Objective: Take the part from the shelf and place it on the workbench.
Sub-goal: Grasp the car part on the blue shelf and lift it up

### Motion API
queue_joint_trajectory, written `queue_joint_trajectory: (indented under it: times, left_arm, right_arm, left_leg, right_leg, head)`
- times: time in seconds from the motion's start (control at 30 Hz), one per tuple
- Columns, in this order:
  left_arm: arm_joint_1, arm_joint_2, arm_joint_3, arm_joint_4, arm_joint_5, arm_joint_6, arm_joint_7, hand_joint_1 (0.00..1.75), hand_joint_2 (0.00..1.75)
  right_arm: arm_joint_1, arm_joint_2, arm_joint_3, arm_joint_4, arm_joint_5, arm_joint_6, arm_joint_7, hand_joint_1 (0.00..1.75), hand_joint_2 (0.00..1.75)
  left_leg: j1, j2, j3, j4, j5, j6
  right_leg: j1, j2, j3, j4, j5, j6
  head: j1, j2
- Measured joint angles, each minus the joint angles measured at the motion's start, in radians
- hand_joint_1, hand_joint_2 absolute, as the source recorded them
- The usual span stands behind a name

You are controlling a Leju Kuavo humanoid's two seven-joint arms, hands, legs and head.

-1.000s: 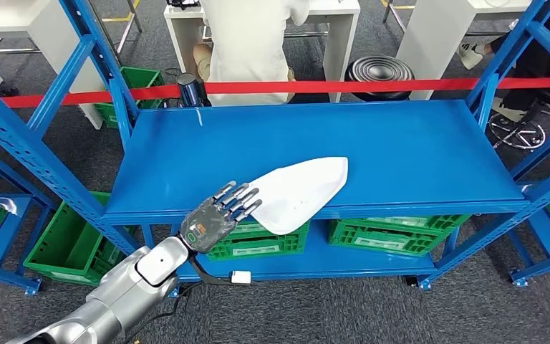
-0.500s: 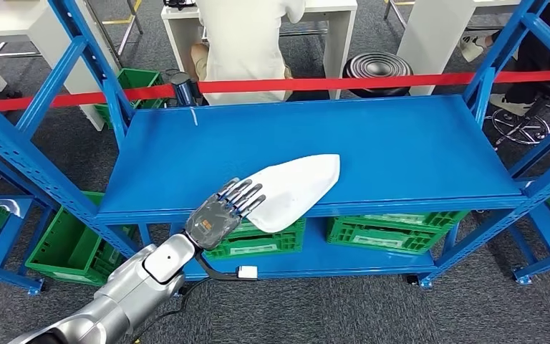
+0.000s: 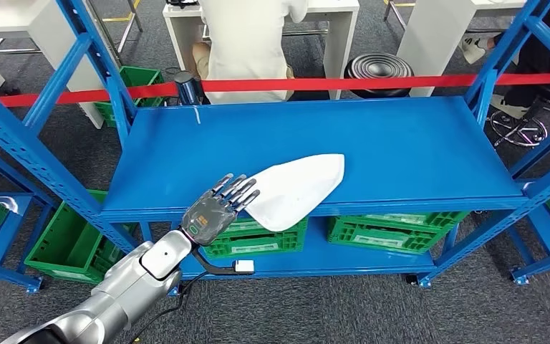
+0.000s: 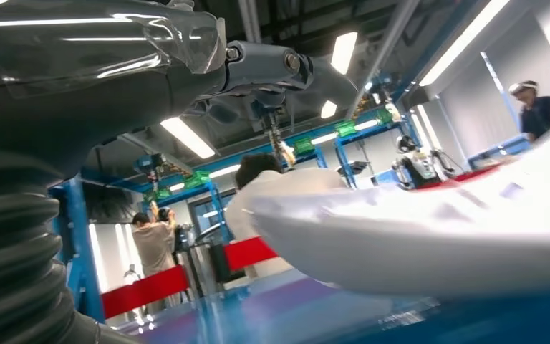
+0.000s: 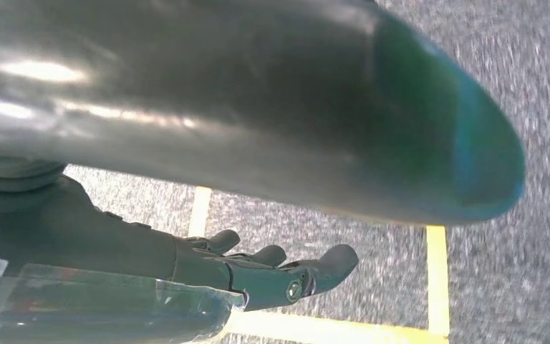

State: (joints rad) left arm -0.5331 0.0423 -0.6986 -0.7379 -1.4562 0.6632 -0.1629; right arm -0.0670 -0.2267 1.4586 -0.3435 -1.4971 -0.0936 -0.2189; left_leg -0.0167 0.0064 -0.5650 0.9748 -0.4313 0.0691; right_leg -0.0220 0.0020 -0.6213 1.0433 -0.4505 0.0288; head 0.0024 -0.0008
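White part [image 3: 297,190] lies on the blue shelf [image 3: 401,150], its near end overhanging the shelf's front edge. Left hand [image 3: 218,209] at that end, fingers laid over it; underside grasp cannot be told. Looks thin, rigid, smooth, likely light. Best gripped at the overhang.

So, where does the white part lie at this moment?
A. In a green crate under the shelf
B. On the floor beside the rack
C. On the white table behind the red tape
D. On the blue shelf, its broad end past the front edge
D: in the head view the white part rests on the blue shelf, with its broad end sticking out over the front edge, at the left hand.
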Motion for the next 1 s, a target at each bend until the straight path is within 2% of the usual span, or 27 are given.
queue_joint_trajectory:
  times: [0.03,0.1,0.13,0.17,0.2,0.23,0.27,0.3,0.33,0.37,0.43,0.5,0.53,0.6,0.63,0.67,0.7,0.73,0.8,0.83,0.87,0.93,1.0]
  left_arm:
    - [-0.001,-0.002,0.001,0.000,0.001,0.000,0.000,0.00,1.75]
    - [-0.001,-0.005,0.003,0.002,0.004,0.000,-0.004,0.00,1.75]
    - [0.001,-0.006,0.004,0.004,0.006,0.000,-0.008,0.00,1.75]
    - [0.002,-0.006,0.005,0.007,0.008,0.000,-0.012,0.00,1.75]
    - [0.003,-0.007,0.006,0.009,0.010,0.000,-0.015,0.00,1.75]
    - [0.004,-0.009,0.008,0.011,0.010,0.000,-0.018,0.00,1.75]
    - [0.004,-0.011,0.010,0.012,0.009,0.000,-0.020,0.00,1.75]
    - [0.004,-0.012,0.012,0.013,0.008,0.000,-0.020,0.00,1.75]
    - [0.003,-0.014,0.014,0.014,0.007,0.000,-0.021,0.00,1.75]
    - [0.004,-0.014,0.015,0.014,0.006,0.000,-0.021,0.00,1.75]
    - [0.004,-0.015,0.016,0.016,0.004,0.000,-0.022,0.00,1.75]
    - [0.004,-0.015,0.019,0.017,0.003,0.000,-0.022,0.00,1.75]
    - [0.003,-0.015,0.020,0.017,0.003,0.000,-0.022,0.00,1.75]
    - [0.005,-0.015,0.021,0.018,0.003,0.000,-0.022,0.00,1.75]
    - [0.008,-0.014,0.021,0.019,0.003,0.000,-0.023,0.00,1.75]
    - [0.011,-0.014,0.021,0.020,0.003,0.000,-0.023,0.00,1.75]
    - [0.013,-0.014,0.021,0.020,0.002,0.000,-0.023,0.00,1.75]
    - [0.014,-0.013,0.022,0.021,0.001,0.000,-0.023,0.00,1.75]
    - [0.014,-0.011,0.026,0.020,-0.003,0.000,-0.023,0.00,1.75]
    - [0.014,-0.009,0.029,0.020,-0.005,0.000,-0.023,0.00,1.75]
    - [0.014,-0.008,0.032,0.020,-0.007,0.000,-0.023,0.00,1.75]
    - [0.016,-0.005,0.036,0.020,-0.007,0.000,-0.028,0.00,1.75]
    - [0.017,-0.005,0.040,0.020,-0.004,0.000,-0.038,0.00,1.75]
  right_arm:
    - [-0.001,-0.001,0.000,0.001,0.002,-0.001,0.000,0.00,0.00]
    - [-0.002,-0.003,0.000,0.002,0.006,-0.002,0.000,0.00,0.00]
    - [-0.003,-0.004,0.000,0.003,0.008,-0.002,0.001,0.00,0.00]
    - [-0.003,-0.006,0.000,0.003,0.011,-0.002,0.002,0.00,0.00]
    - [-0.003,-0.008,0.000,0.004,0.014,-0.002,0.003,0.00,0.00]
    - [-0.004,-0.010,0.000,0.004,0.015,-0.002,0.005,0.00,0.00]
    - [-0.005,-0.012,0.000,0.005,0.017,-0.002,0.006,0.00,0.00]
    - [-0.007,-0.013,0.000,0.005,0.018,-0.002,0.007,0.00,0.00]
    - [-0.008,-0.014,0.000,0.005,0.019,-0.002,0.008,0.00,0.00]
    - [-0.009,-0.014,0.000,0.005,0.019,-0.002,0.009,0.00,0.00]
    - [-0.009,-0.014,0.000,0.005,0.019,-0.002,0.011,0.00,0.00]
    - [-0.010,-0.014,0.000,0.006,0.019,-0.002,0.011,0.00,0.00]
    - [-0.010,-0.014,0.000,0.007,0.019,-0.002,0.011,0.00,0.00]
    - [-0.010,-0.014,0.000,0.008,0.019,-0.002,0.011,0.00,0.00]
    - [-0.010,-0.014,0.000,0.008,0.020,-0.002,0.011,0.00,0.00]
    - [-0.010,-0.014,0.000,0.008,0.021,-0.002,0.011,0.00,0.00]
    - [-0.010,-0.014,0.000,0.009,0.023,-0.002,0.011,0.00,0.00]
    - [-0.011,-0.014,0.000,0.009,0.025,-0.002,0.012,0.00,0.00]
    - [-0.014,-0.012,0.000,0.009,0.029,-0.002,0.015,0.00,0.00]
    - [-0.016,-0.009,0.000,0.009,0.031,-0.002,0.016,0.00,0.00]
    - [-0.018,-0.007,0.000,0.010,0.033,-0.002,0.017,0.00,0.00]
    - [-0.021,-0.004,0.000,0.011,0.036,-0.002,0.018,0.00,0.00]
    - [-0.021,-0.003,0.000,0.012,0.039,-0.002,0.018,0.00,0.00]
  left_leg:
    - [0.003,0.000,0.004,-0.010,0.007,0.000]
    - [0.001,0.000,0.002,-0.011,0.009,0.002]
    - [0.001,0.000,0.001,-0.010,0.009,0.002]
    - [0.001,0.000,0.000,-0.009,0.009,0.001]
    - [0.002,-0.001,0.000,-0.006,0.007,-0.001]
    - [0.003,-0.002,-0.001,0.000,0.004,-0.005]
    - [0.004,-0.002,-0.003,0.008,0.000,-0.011]
    - [0.002,-0.003,-0.007,0.018,-0.005,-0.018]
    - [0.001,-0.003,-0.012,0.026,-0.009,-0.024]
    - [-0.001,-0.003,-0.017,0.032,-0.012,-0.029]
    - [0.000,-0.003,-0.022,0.037,-0.015,-0.034]
    - [0.005,-0.004,-0.036,0.068,-0.038,-0.044]
    - [0.009,-0.005,-0.056,0.111,-0.064,-0.051]
    - [0.016,-0.006,-0.117,0.243,-0.126,-0.064]
    - [0.019,-0.006,-0.145,0.300,-0.145,-0.067]
    - [0.021,-0.006,-0.159,0.328,-0.147,-0.067]
    - [0.021,-0.006,-0.155,0.315,-0.129,-0.065]
    - [0.021,-0.007,-0.131,0.264,-0.096,-0.060]
    - [0.017,-0.008,-0.062,0.120,-0.034,-0.045]
    - [0.015,-0.008,-0.038,0.072,-0.021,-0.039]
    - [0.012,-0.008,-0.027,0.047,-0.019,-0.035]
    - [0.007,-0.007,-0.023,0.036,-0.019,-0.029]
    - [0.010,-0.005,-0.009,0.013,-0.006,-0.020]
  right_leg:
    - [0.000,-0.001,-0.022,0.044,-0.022,-0.002]
    - [-0.001,-0.001,-0.080,0.170,-0.073,-0.004]
    - [-0.002,-0.001,-0.103,0.221,-0.089,-0.001]
    - [-0.004,-0.002,-0.109,0.235,-0.089,0.007]
    - [-0.007,-0.002,-0.094,0.208,-0.073,0.018]
    - [-0.011,-0.003,-0.062,0.146,-0.048,0.030]
    - [-0.014,-0.004,-0.026,0.077,-0.026,0.036]
    - [-0.015,-0.004,0.003,0.021,-0.010,0.037]
    - [-0.014,-0.003,0.018,-0.010,-0.003,0.031]
    - [-0.012,-0.001,0.023,-0.019,-0.004,0.022]
    - [-0.012,0.002,0.022,-0.018,-0.001,0.007]
    - [-0.017,0.003,0.023,-0.019,0.001,-0.003]
    - [-0.019,0.003,0.024,-0.020,0.001,-0.008]
    - [-0.017,0.003,0.024,-0.020,0.001,-0.013]
    - [-0.016,0.003,0.024,-0.020,0.000,-0.014]
    - [-0.015,0.003,0.024,-0.020,0.000,-0.014]
    - [-0.014,0.004,0.025,-0.020,0.000,-0.014]
    - [-0.013,0.005,0.026,-0.020,0.000,-0.014]
    - [-0.010,0.007,0.028,-0.021,0.000,-0.013]
    - [-0.008,0.007,0.027,-0.021,0.001,-0.012]
    - [-0.007,0.007,0.026,-0.022,0.002,-0.010]
    - [-0.006,0.007,0.025,-0.027,0.005,-0.001]
    - [-0.005,0.005,0.016,-0.013,-0.004,0.005]
  head:
    - [0.001,0.000]
    - [0.002,0.000]
    - [0.002,0.000]
    - [0.002,0.000]
    - [0.002,0.000]
    - [0.002,0.000]
    - [0.002,0.000]
    - [0.002,0.000]
    - [0.001,0.000]
    - [0.000,0.000]
    - [-0.001,0.000]
    - [-0.003,0.000]
    - [-0.005,0.000]
    - [-0.007,0.000]
    - [-0.007,0.000]
    - [-0.007,0.000]
    - [-0.007,0.000]
    - [-0.007,0.000]
    - [-0.006,0.000]
    - [-0.006,0.000]
    - [-0.006,0.000]
    - [-0.006,0.000]
    - [-0.005,0.000]
